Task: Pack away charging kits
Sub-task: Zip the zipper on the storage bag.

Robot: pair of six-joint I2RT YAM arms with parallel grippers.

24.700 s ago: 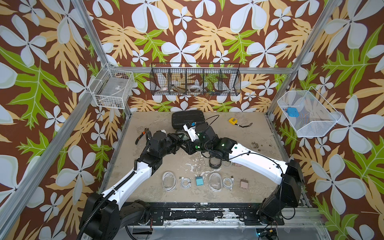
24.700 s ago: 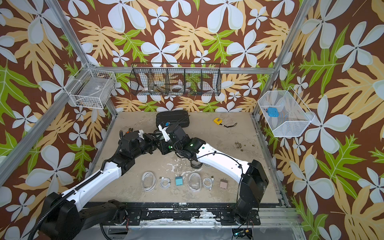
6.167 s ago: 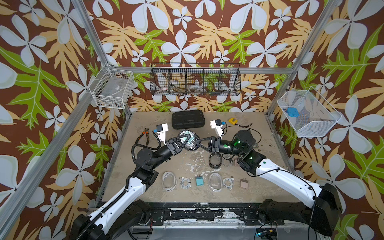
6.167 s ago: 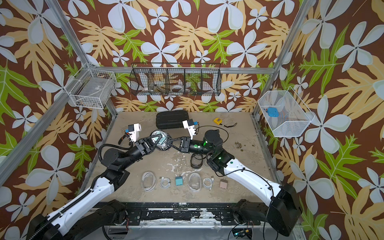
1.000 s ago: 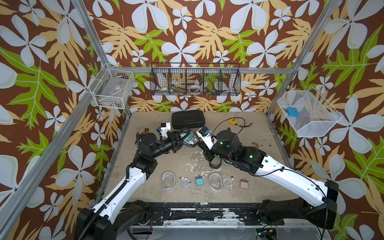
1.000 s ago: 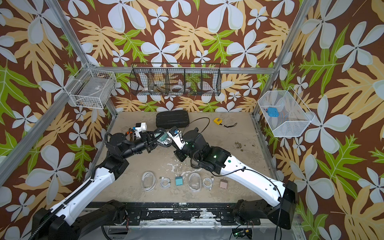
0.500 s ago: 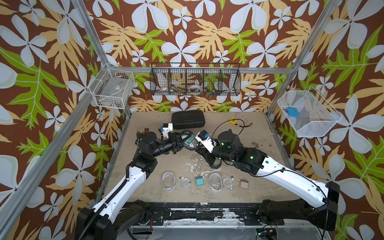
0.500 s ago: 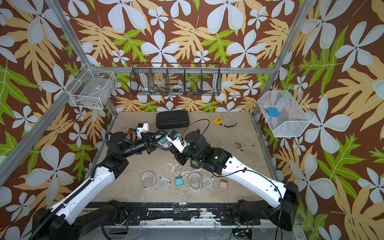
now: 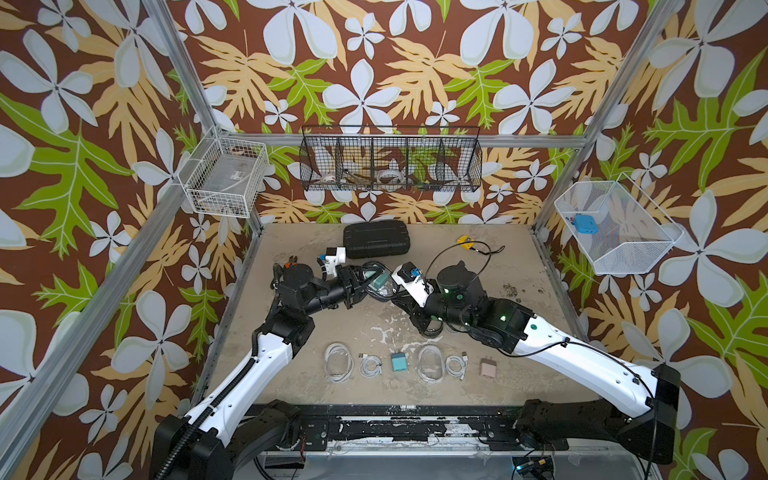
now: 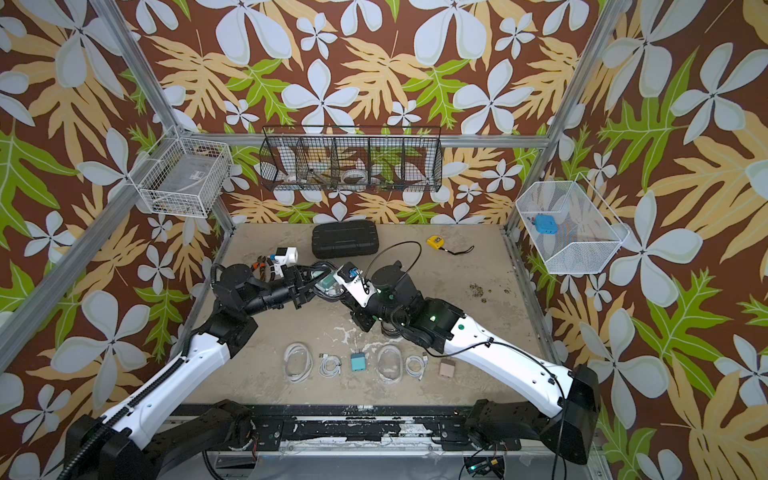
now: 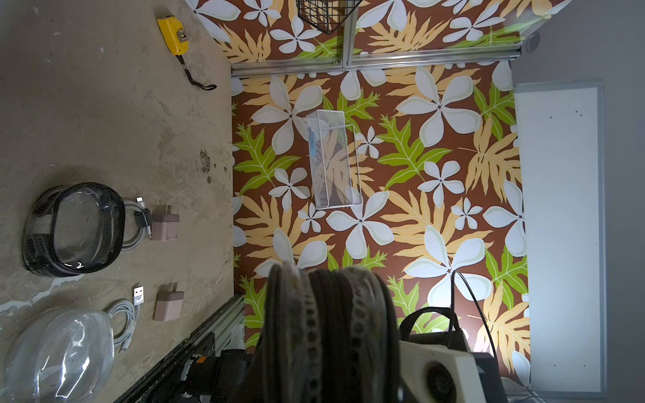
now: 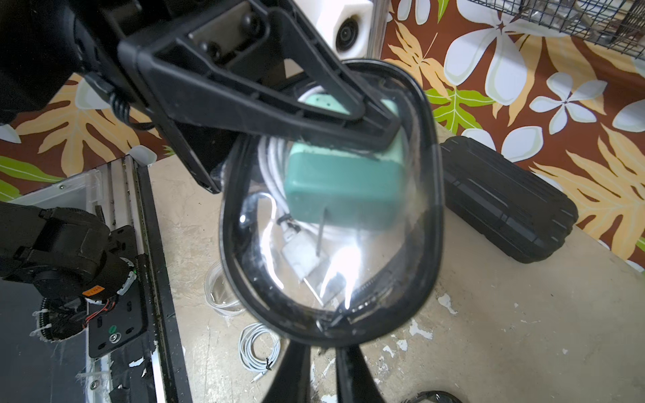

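Since the earliest frames the right arm had been drawn back from the left arm. The black-rimmed case (image 12: 331, 244) was held between both, above the rear of the worktop (image 9: 519, 266). The fingers of the left gripper (image 9: 360, 284) were clamped across its upper end. Those of the right gripper (image 12: 323, 352) were pressed together on its lower rim (apparently at the zip). A teal plug (image 12: 342, 188) and white cable (image 12: 275, 164) lay inside, so one kit was judged nearly packed. Three kits remained: an empty black-rimmed case (image 11: 75, 230), a clear case (image 9: 338, 361) and a second clear case (image 9: 430, 363), their cables and plugs loose.
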